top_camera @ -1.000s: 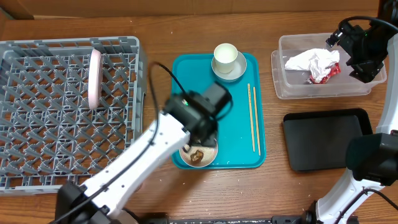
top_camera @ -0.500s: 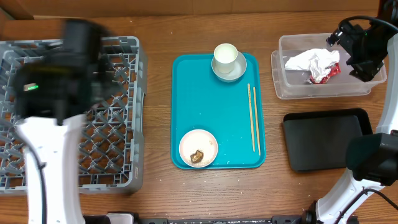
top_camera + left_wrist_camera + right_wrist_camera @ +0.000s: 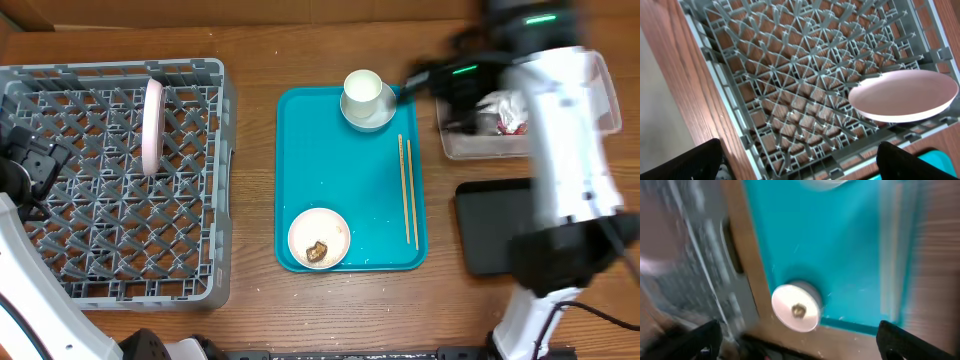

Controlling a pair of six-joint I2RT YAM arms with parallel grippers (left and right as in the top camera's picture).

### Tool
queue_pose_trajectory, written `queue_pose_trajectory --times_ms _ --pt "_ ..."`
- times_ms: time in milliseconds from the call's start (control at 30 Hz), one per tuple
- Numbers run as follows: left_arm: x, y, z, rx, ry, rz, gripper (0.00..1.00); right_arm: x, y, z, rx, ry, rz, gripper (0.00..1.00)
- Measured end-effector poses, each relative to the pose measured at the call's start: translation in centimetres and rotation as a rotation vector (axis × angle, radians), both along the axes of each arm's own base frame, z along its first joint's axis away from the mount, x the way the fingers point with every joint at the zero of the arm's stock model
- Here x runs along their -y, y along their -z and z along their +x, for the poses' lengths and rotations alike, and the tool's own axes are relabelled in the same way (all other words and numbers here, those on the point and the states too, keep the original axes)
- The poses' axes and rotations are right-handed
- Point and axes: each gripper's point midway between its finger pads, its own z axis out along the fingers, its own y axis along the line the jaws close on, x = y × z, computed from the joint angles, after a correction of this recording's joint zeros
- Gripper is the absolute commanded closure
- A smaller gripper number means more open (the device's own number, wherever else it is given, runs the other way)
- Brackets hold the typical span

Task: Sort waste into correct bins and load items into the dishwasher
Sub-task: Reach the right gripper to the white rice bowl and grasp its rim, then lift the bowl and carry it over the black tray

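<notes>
Right gripper (image 3: 420, 82) swung from clear tub (image 3: 462, 152) to teal tray (image 3: 310, 160), jaws apart; chopsticks (image 3: 408, 190), lengthwise front-to-back, lay nearest it; left gripper (image 3: 35, 165) likewise apart.

I swung my left arm (image 3: 15, 260) off the teal tray (image 3: 350, 180) to the dish rack's (image 3: 215, 150) far left edge, spreading its fingers (image 3: 690, 162) wider. My right arm (image 3: 565, 120) crossed the clear tub (image 3: 460, 142) toward the cup (image 3: 362, 88).

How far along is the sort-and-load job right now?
Done: the plate stands on edge in the rack; the red wrapper and white paper lie in the clear tub. In hand: nothing; the left gripper and right gripper are open and empty. Left: the cup, the bowl under it, the chopsticks and the bowl holding the brown scrap sit on the teal tray.
</notes>
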Motion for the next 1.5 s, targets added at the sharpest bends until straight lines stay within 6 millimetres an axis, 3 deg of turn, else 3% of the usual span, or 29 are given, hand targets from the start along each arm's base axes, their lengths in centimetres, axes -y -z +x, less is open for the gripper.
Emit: queue_pose_trajectory --times_ms 33,133,200,333,567,700,800,933,1033,1100,1333,1467,1500 --pt "0.0 0.1 0.3 0.004 0.003 -0.007 0.0 -3.3 0.8 -1.2 0.015 -0.067 -0.027 0.0" --pt "-0.1 0.2 0.8 0.016 0.008 -0.014 0.0 -9.8 3.0 -4.7 0.03 -0.17 -0.1 0.0" --pt "-0.1 0.3 1.0 0.018 0.011 -0.02 0.0 -12.7 5.0 -7.1 0.018 -0.175 -0.172 0.0" --pt "0.0 0.4 1.0 0.014 0.013 -0.028 0.0 -15.6 8.5 -10.5 -0.035 -0.102 -0.299 0.0" --pt "0.1 0.4 1.1 0.017 0.014 -0.031 0.0 -19.7 12.6 -13.2 -0.018 -0.048 -0.366 0.35" --pt "0.1 0.4 1.1 0.017 0.014 -0.031 0.0 -20.6 15.8 -14.6 -0.011 -0.071 -0.442 0.42" --pt "0.1 0.4 1.1 0.017 0.014 -0.03 0.0 -19.8 17.3 -14.6 -0.019 -0.063 -0.501 0.42" --pt "0.1 0.4 1.1 0.017 0.014 -0.031 0.0 -18.5 17.6 -13.3 -0.011 -0.028 -0.538 0.43" --pt "0.1 0.4 1.1 0.017 0.014 -0.031 0.0 -18.0 17.6 -12.5 -0.005 -0.006 -0.546 0.55" --pt "0.1 0.4 1.1 0.017 0.014 -0.031 0.0 -17.9 17.6 -12.3 -0.003 -0.002 -0.548 0.56" --pt "0.1 0.4 1.1 0.017 0.014 -0.03 0.0 -19.0 18.9 -13.3 0.033 -0.035 -0.54 0.58" --pt "0.1 0.4 1.1 0.018 0.014 -0.03 0.0 -18.0 20.3 -14.4 0.011 -0.054 -0.586 0.64" --pt "0.1 0.4 1.1 0.017 0.014 -0.03 0.0 -18.0 20.3 -14.4 0.01 -0.051 -0.587 0.7"
